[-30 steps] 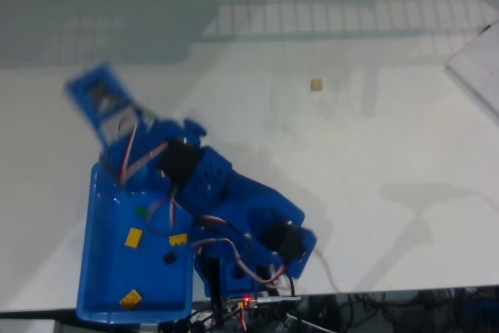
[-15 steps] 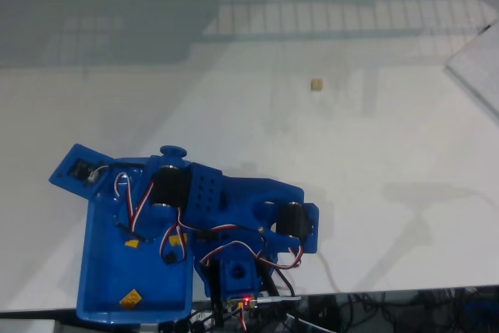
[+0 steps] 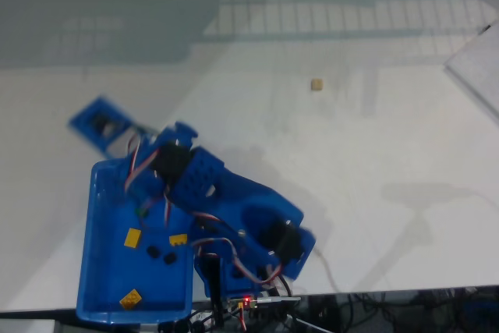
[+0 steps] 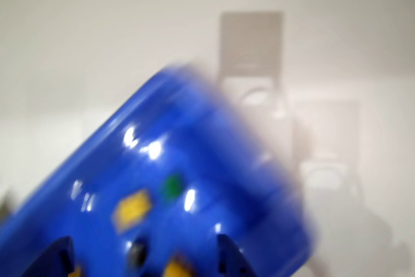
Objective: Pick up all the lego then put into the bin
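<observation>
The bin [image 3: 105, 271] is a glossy blue tray at the lower left of the fixed view. In it lie three yellow lego [image 3: 133, 238], [image 3: 178, 239], [image 3: 131, 297] and two black ones [image 3: 153, 252], [image 3: 169, 256]. A tan lego [image 3: 316, 84] sits alone on the white table, far up and to the right. My gripper [image 3: 105, 126] is blurred above the bin's far edge. In the wrist view the bin [image 4: 214, 134] is smeared by motion. It holds a yellow lego [image 4: 131, 207], a green one [image 4: 171, 187] and a black one [image 4: 136, 251]. The gripper [image 4: 142, 261] is open, its fingers [image 4: 58, 257] apart and empty.
The arm's base with wires and a red light [image 3: 246, 299] stands at the table's front edge, right of the bin. A pale sheet [image 3: 479, 68] lies at the far right. Open white table separates the bin and the tan brick.
Half a second ago the arm was stretched low across the bin; now it has lifted and swung back up. A second black brick lies in the bin.
</observation>
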